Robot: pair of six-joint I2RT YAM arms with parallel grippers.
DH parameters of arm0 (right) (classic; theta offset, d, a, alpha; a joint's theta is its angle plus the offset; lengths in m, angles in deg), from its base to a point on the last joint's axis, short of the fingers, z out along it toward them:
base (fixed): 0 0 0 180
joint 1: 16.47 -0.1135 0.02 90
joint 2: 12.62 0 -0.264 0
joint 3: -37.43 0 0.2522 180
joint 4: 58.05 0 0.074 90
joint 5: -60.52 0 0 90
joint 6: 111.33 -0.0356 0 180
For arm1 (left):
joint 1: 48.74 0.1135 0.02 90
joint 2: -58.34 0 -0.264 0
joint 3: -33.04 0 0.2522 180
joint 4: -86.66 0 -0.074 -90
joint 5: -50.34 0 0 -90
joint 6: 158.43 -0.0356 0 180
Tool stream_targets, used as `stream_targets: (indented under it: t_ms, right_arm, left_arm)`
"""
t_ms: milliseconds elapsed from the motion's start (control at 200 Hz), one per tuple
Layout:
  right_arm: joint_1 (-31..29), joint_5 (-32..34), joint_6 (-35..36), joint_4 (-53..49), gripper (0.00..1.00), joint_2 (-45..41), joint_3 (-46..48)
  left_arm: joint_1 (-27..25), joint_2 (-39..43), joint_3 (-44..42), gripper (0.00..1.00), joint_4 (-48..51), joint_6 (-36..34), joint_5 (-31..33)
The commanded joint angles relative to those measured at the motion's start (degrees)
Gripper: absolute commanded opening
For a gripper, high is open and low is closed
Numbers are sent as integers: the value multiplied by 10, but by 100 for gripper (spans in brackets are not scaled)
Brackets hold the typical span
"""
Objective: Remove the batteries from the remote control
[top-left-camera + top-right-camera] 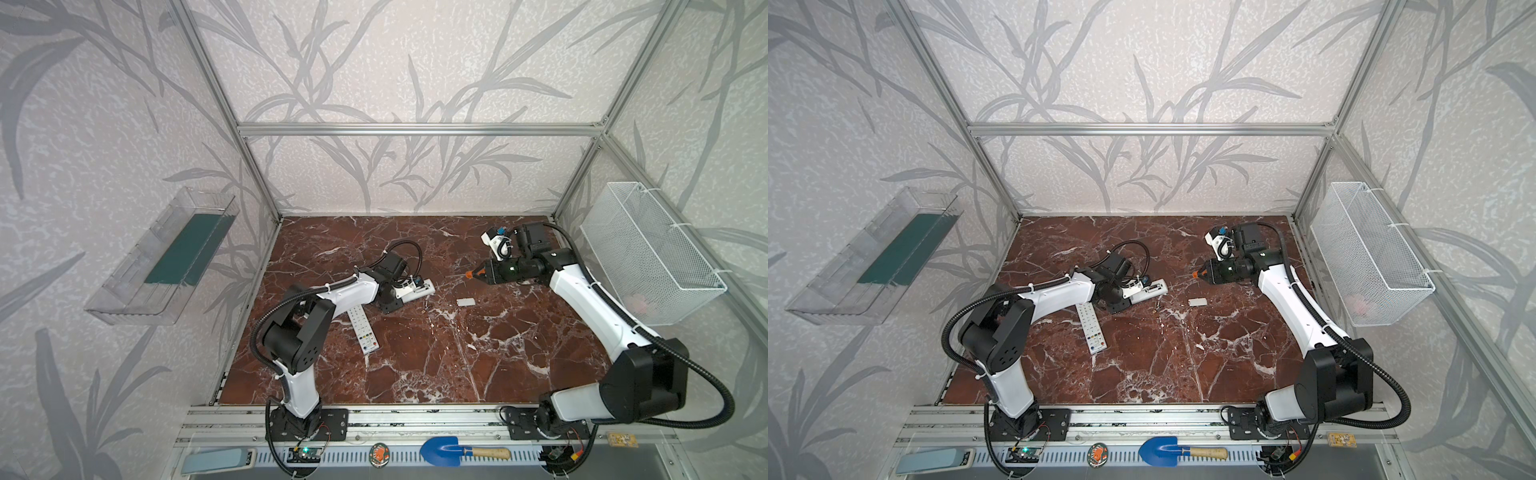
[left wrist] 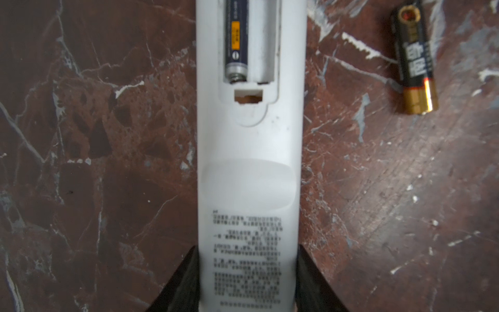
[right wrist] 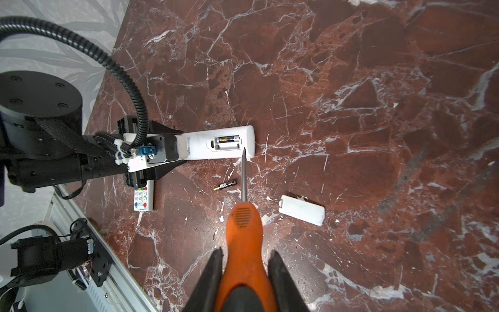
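Batteries (image 2: 414,59) are half out: the loose battery (image 3: 225,185) lies on the table (image 3: 378,81) beside the remote (image 1: 428,289), left of centre in a top view, which my left fingers (image 2: 183,281) clamp; my right fingers (image 3: 209,281), clamped on the screwdriver (image 3: 244,224), should next lever out the seated battery (image 3: 226,139).

Glossy veined marble tabletop (image 3: 351,81); matt white plastic remote (image 2: 248,162).

The table (image 3: 378,81) is red-brown marble veined white and grey. The remote (image 2: 248,151) is white with black print on its back. The battery in its bay (image 2: 235,40) is dark blue with an orange label and a silver end. The loose battery (image 2: 414,59) is black with a gold end. The screwdriver (image 3: 244,229) has an orange handle and a grey shaft. The cover (image 3: 302,210) is white. The other remote (image 1: 363,330) is white with coloured buttons. The walls (image 1: 374,62) are pale with grey leaves.
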Motion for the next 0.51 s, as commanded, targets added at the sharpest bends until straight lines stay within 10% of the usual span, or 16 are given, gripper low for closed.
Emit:
stream_targets:
  t_ms: [0,500]
  right_arm:
    - [-8,-37,-5,-1,0,22,-26]
    - [-51,-53,-7,-30,0,127,-59]
  left_arm:
    - [-2,-2,-13,0,-14,-26,-14]
    - [-5,13,-28,0,-3,-12,-55]
